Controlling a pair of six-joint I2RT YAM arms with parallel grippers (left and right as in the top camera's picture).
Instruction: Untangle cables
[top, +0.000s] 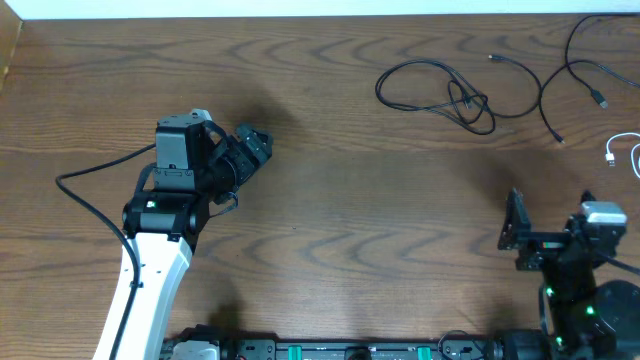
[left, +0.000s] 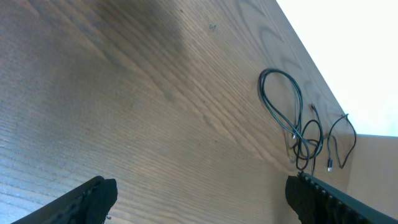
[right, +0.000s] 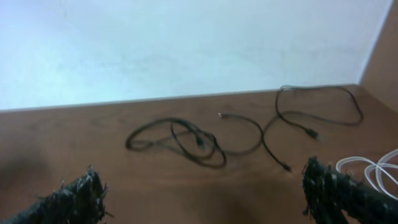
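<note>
One white cable (top: 612, 152), seemingly half off-frame.

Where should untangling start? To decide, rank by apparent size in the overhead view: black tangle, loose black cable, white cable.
1-2. black tangle, loose black cable: similar spread, unranked.
3. white cable, partly cut off by the frame.

The white left arm (top: 150, 280) has black joints (top: 165, 212) and a black cord (top: 100, 165) behind the left end effector (top: 250, 148). The black right arm (top: 575, 280) carries a grey box (top: 603, 213).
</note>
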